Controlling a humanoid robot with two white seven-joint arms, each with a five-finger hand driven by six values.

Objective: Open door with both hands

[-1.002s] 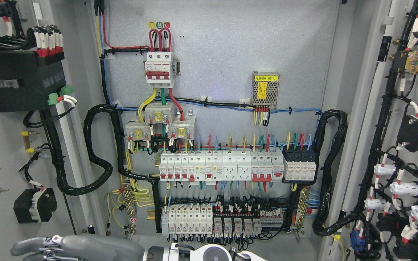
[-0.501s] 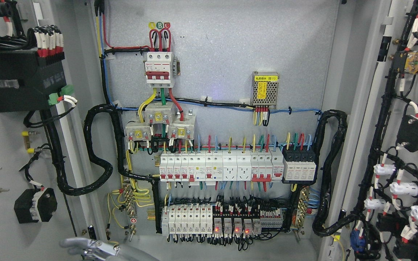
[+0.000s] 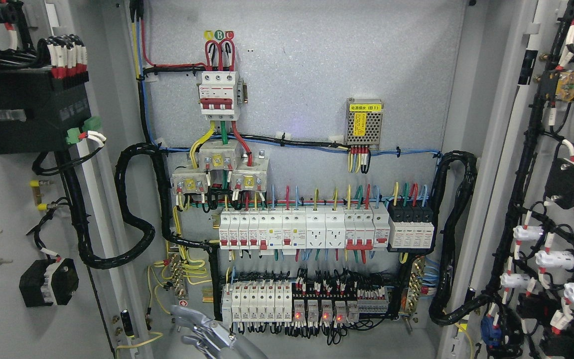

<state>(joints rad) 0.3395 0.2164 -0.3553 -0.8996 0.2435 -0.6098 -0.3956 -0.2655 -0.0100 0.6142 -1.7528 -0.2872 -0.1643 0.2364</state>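
Observation:
The cabinet stands with both doors swung wide. The left door (image 3: 3, 319) fills the picture's left edge and the right door (image 3: 546, 144) the right edge, each showing its wired inner face. One grey robot hand (image 3: 195, 326) pokes up at the bottom edge just left of the middle, in front of the cabinet's lower interior. Its fingers (image 3: 187, 315) are stretched out and relaxed, pointing up-left, with nothing in them. It touches neither door. Only a short stub of its arm shows, but it is my right arm. No other hand is in view.
Inside, the grey back panel (image 3: 317, 75) carries a main breaker (image 3: 219, 94), a row of white breakers (image 3: 317, 234) and relays with red lights (image 3: 317, 311). Thick black cable looms (image 3: 127, 219) (image 3: 451, 239) loop to each door. Yellow wires (image 3: 157, 294) hang just above the hand.
The hand has slid right along the bottom edge, from below the left door to below the breakers. Most of its arm has dropped out of view. The relay lights came on.

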